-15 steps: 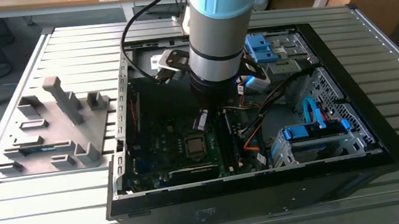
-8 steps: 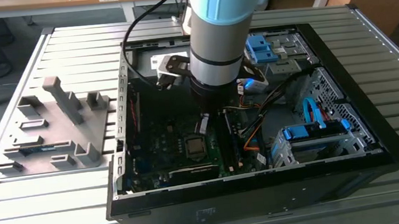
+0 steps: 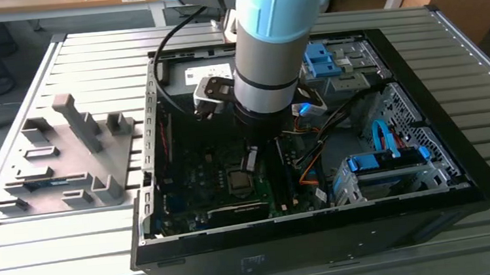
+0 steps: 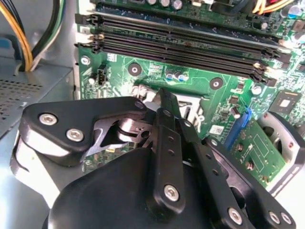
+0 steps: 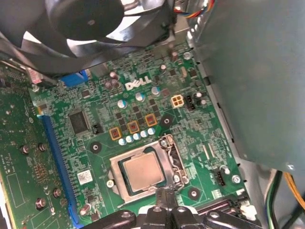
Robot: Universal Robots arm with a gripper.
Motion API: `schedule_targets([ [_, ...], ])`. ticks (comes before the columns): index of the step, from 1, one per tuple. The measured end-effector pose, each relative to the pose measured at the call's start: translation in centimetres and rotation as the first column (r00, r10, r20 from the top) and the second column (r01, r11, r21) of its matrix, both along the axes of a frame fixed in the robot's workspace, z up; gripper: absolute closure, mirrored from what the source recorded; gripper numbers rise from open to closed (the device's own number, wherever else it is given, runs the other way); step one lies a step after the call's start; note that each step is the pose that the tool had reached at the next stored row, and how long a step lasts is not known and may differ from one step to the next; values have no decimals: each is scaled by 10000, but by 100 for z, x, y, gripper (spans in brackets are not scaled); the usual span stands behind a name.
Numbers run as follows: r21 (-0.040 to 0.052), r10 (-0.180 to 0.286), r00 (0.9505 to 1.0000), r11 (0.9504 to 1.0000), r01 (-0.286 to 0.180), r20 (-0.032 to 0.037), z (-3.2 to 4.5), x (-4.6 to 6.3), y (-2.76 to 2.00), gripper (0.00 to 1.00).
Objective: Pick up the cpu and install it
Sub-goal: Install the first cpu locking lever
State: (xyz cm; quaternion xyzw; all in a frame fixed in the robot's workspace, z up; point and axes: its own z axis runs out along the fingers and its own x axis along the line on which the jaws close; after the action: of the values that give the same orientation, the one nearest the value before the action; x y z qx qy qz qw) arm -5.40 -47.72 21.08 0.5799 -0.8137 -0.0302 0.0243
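In the exterior view, the arm reaches down into the open PC case (image 3: 458, 180) on the slatted desk (image 3: 89, 51). The hand (image 3: 249, 165) hangs just above the motherboard's socket (image 3: 240, 182), near the case's centre. A grey fixture (image 3: 71, 158) lies on the desk at 9 o'clock from the case.

In the second wrist view, the hand (image 4: 164, 102) has its fingers (image 4: 167, 138) drawn together, nothing visible between them, tips over the socket frame.

In the first wrist view, the cpu (image 5: 140, 171) sits flat in the socket, silver top up, framed by the metal bracket (image 5: 174, 157). The hand's tips (image 5: 164, 200) are at 5 o'clock from the chip, just beside the bracket's edge.
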Motion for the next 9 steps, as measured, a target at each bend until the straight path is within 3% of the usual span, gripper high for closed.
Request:
schedule_targets([
  [5,-16,245,9997,9997,-245,-70,-63,0,-21,90],
  [9,-13,356,9993,9994,-356,-77,-112,0,-71,90],
])
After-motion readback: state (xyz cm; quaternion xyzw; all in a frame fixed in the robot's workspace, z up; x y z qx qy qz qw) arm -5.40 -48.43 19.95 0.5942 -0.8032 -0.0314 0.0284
